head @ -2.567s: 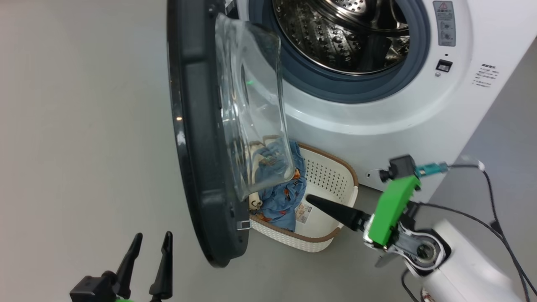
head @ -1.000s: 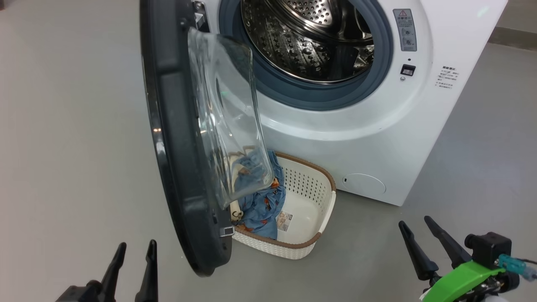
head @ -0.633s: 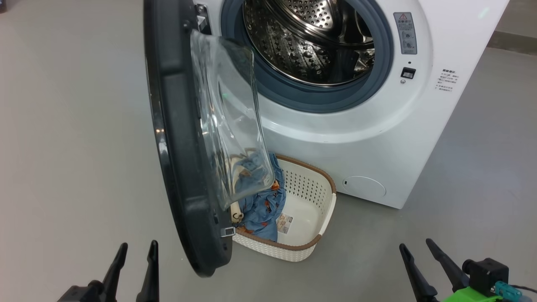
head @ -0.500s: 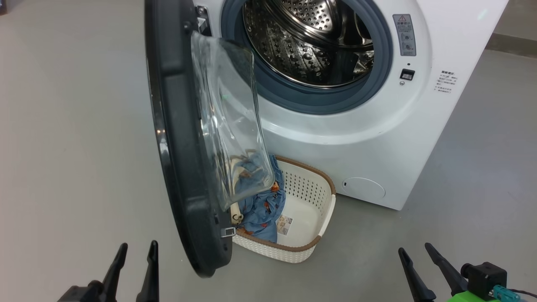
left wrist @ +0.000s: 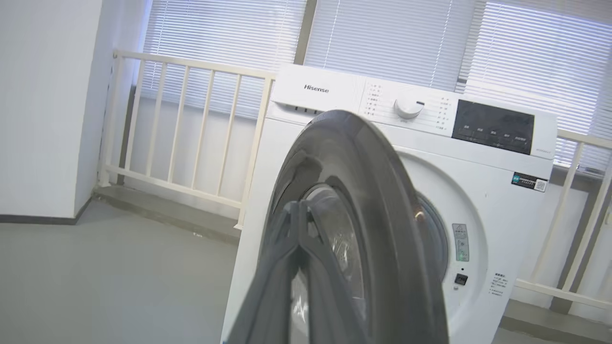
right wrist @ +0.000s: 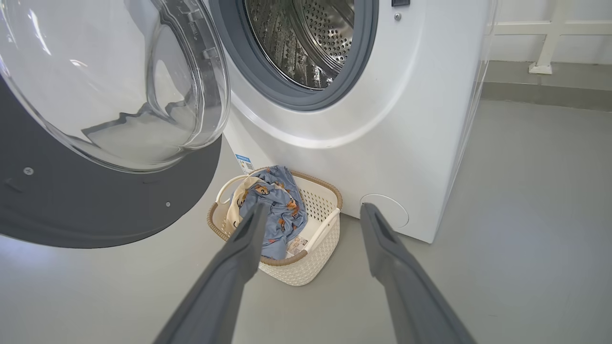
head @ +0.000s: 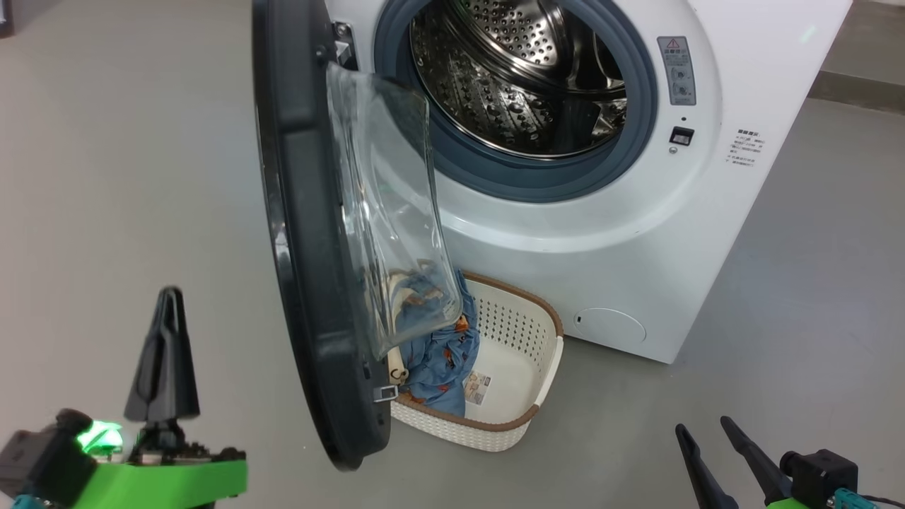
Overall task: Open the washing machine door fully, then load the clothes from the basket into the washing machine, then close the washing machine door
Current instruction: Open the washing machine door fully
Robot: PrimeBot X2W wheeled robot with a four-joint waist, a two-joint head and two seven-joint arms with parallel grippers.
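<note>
The washing machine door (head: 304,247) half hides the clothes (head: 442,357); left end effector (head: 168,297) closed, empty; right end effector (right wrist: 313,206) spread, empty.

Blue clothes (right wrist: 272,205) with orange faces, cream basket (right wrist: 306,267).

Soft, even daylight enters through the blinds (left wrist: 392,43). The floor (head: 106,177) has only faint shadows. The washing machine door (right wrist: 119,81) glass carries pale reflections. The left hand (left wrist: 299,208) looks blurred, very close to its camera.
</note>
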